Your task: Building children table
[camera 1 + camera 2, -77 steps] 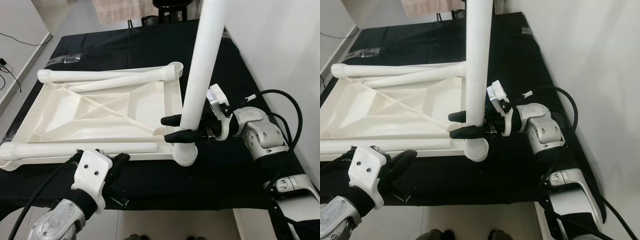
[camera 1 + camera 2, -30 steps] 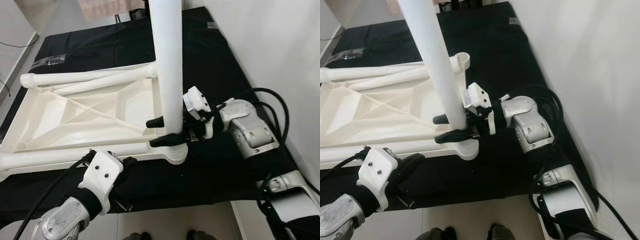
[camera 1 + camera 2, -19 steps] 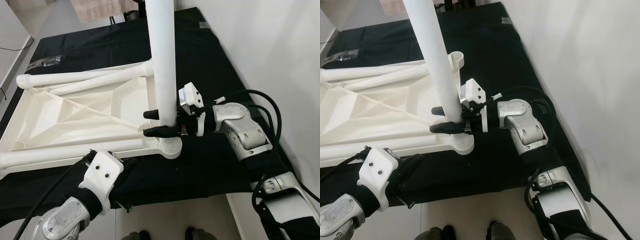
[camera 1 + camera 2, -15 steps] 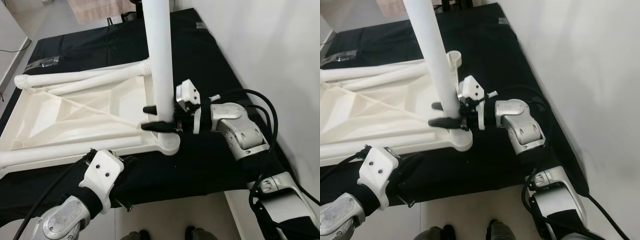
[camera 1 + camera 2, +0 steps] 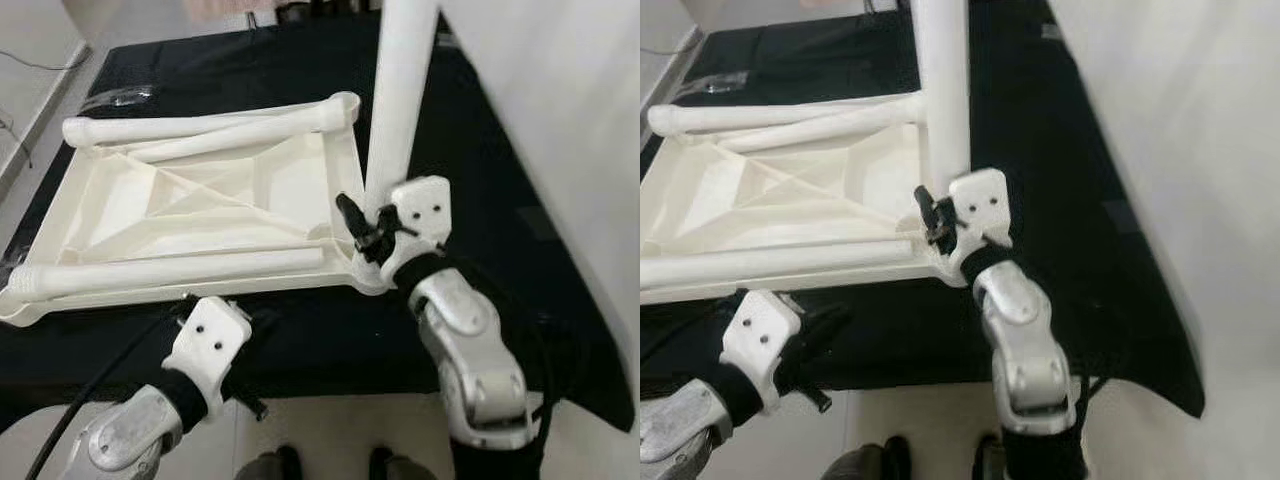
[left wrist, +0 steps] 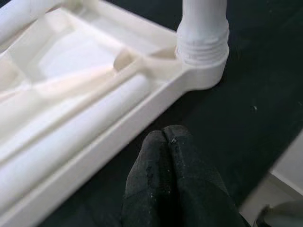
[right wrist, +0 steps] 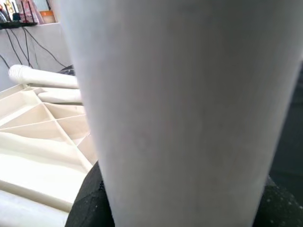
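Observation:
The white tabletop (image 5: 215, 215) lies upside down on the black cloth. One white leg (image 5: 400, 110) stands upright in its near right corner socket (image 6: 202, 66). My right gripper (image 5: 370, 228) is shut on this leg just above the socket, and its black fingers (image 7: 87, 198) sit on either side of the tube. My left gripper (image 6: 163, 142) is shut on nothing, low over the cloth just in front of the tabletop's near edge. A loose leg (image 5: 170, 272) lies along the near side, and two more legs (image 5: 200, 128) lie along the far side.
The black cloth (image 5: 480, 180) covers the work surface, and its front edge drops to the floor close to my arms. A white wall (image 5: 1180, 120) runs along the right side. A clear plastic bag (image 5: 115, 98) lies at the far left corner.
The camera has shifted. My right arm has swung from the right of the upright leg round to its near side, still holding it. The left gripper stays where it was.

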Robot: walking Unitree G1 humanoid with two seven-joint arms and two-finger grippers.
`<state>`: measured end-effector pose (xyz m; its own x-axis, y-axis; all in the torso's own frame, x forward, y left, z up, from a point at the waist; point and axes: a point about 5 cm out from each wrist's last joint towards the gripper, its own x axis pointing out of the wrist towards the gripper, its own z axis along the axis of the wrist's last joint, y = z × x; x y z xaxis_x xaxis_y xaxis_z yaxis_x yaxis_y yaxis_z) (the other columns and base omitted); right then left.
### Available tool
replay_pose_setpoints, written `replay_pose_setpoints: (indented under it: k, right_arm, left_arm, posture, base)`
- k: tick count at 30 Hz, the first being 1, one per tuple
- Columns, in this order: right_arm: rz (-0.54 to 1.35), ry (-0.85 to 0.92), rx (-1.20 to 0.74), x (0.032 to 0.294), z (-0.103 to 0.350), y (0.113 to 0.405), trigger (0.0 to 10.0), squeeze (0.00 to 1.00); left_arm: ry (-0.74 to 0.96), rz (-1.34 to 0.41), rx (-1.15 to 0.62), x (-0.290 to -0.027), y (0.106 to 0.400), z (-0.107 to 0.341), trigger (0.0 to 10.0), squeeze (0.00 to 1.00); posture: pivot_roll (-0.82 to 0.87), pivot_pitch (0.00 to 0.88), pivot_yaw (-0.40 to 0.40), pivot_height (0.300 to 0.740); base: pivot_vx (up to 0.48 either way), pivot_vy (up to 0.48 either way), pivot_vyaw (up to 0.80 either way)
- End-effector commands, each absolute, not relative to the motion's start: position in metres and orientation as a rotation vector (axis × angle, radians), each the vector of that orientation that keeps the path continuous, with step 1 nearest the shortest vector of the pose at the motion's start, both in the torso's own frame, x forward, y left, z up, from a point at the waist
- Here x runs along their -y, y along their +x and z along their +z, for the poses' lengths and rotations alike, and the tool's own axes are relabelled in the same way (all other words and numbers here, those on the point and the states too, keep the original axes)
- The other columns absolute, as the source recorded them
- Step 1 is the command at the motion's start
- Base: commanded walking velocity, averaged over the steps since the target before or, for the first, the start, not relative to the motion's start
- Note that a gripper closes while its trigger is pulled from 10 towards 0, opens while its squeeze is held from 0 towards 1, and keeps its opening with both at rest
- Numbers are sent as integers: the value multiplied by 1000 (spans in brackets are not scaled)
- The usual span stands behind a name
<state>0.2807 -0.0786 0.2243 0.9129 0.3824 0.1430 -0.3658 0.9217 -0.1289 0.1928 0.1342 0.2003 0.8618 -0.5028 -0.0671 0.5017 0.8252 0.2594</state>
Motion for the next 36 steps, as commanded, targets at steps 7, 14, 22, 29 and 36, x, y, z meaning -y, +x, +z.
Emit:
replay_pose_setpoints:
  k: [7,14,22,29,36]
  right_arm:
    - [334,-77,-169,70,168,280,10000,0]
    - [333,-90,-148,69,172,282,10000,0]
    - [352,-92,-139,65,171,285,10000,0]
    - [372,-89,-134,60,172,284,10000,0]
    - [399,-85,-128,55,173,283,10000,0]
  left_arm:
    - [313,-488,16,-145,204,202,10000,0]
    - [297,-431,92,-157,220,221,10000,0]
    - [96,-538,277,-163,239,272,10000,369]
    - [-6,-729,391,-158,251,312,10000,1000]
    - [-64,-940,397,-140,267,332,10000,1000]
  posture:
    - [-21,250,88,740]
    - [-28,226,84,740]
    - [-48,190,89,740]
    - [-52,170,98,740]
    - [-60,168,103,740]
  base:
    - [0,0,0]
    - [0,0,0]
    - [0,0,0]
    - [0,0,0]
    - [0,0,0]
